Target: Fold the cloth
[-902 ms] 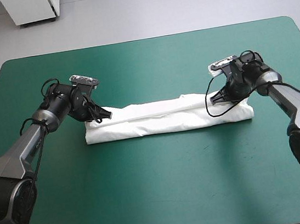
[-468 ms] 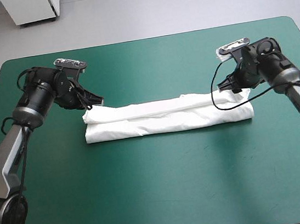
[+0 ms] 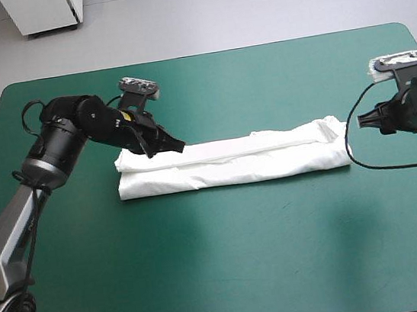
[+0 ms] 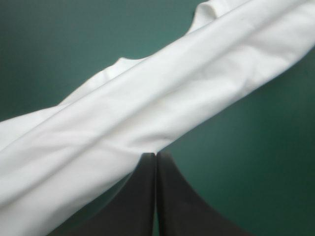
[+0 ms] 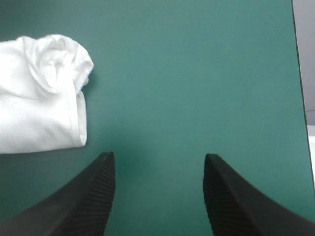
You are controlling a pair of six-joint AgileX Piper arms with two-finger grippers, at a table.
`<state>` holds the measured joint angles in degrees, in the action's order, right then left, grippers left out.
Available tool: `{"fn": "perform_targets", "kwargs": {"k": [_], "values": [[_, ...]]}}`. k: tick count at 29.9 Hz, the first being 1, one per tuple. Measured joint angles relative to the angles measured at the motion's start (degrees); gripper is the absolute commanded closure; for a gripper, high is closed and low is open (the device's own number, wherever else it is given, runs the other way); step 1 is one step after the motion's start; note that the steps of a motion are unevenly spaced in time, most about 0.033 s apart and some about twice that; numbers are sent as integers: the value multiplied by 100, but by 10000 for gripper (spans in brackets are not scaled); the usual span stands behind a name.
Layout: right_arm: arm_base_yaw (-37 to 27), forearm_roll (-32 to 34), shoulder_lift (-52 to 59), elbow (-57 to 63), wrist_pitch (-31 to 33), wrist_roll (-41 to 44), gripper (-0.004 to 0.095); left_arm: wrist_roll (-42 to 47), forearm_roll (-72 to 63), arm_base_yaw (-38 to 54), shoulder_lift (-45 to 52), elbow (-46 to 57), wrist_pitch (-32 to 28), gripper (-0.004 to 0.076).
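Teal-green cover (image 3: 232, 276) spreads over the whole table, and the T-shirt (image 3: 233, 164) lies on it about midway between the left and right edges, a little nearer the far edge than the near one. It is folded into a long narrow white band running left to right. A slimmer strip lies along its far side on top of a wider layer, and a soft crease runs most of the length between them. The left end is squared off, with two layers showing at the corner. The right end is rounder and bunched, with small crumpled folds at the far corner and a smooth rolled edge at the near one. The cloth is flat on the cover and mostly smooth.

The left gripper (image 3: 176, 145) reaches in over the far side of the band, near its left end. In the left wrist view its black fingers (image 4: 142, 196) are pressed together into one pointed arch, with only a thin line between them. The tip meets the edge of the band; whether it touches the cloth cannot be told.

The right gripper (image 3: 363, 122) sits just beyond the right end of the band, apart from it. Its fingers (image 5: 93, 196) stand wide, with bare cover between them and the bunched end lying ahead and to one side.
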<state>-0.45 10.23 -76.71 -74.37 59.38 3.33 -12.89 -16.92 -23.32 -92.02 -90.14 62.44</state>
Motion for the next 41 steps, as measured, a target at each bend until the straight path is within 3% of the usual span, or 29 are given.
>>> {"fn": "perform_targets", "kwargs": {"k": [8, 24, 29, 41], "values": [[-296, -627, 39, 346, -6, 23, 455, -477, -608, -565, -1131, -121, -379, 733], [-302, -2398, -1357, 304, -320, -1254, 451, -620, -1117, -684, -3162, -1551, -262, 733], [-406, -2758, -1939, -104, -196, -1454, 382, -625, -1166, -684, -3314, -1579, -222, 733], [-752, -3434, -2823, -531, -86, -1822, 379, -625, -1165, -684, -3314, -1585, -215, 733]]}}
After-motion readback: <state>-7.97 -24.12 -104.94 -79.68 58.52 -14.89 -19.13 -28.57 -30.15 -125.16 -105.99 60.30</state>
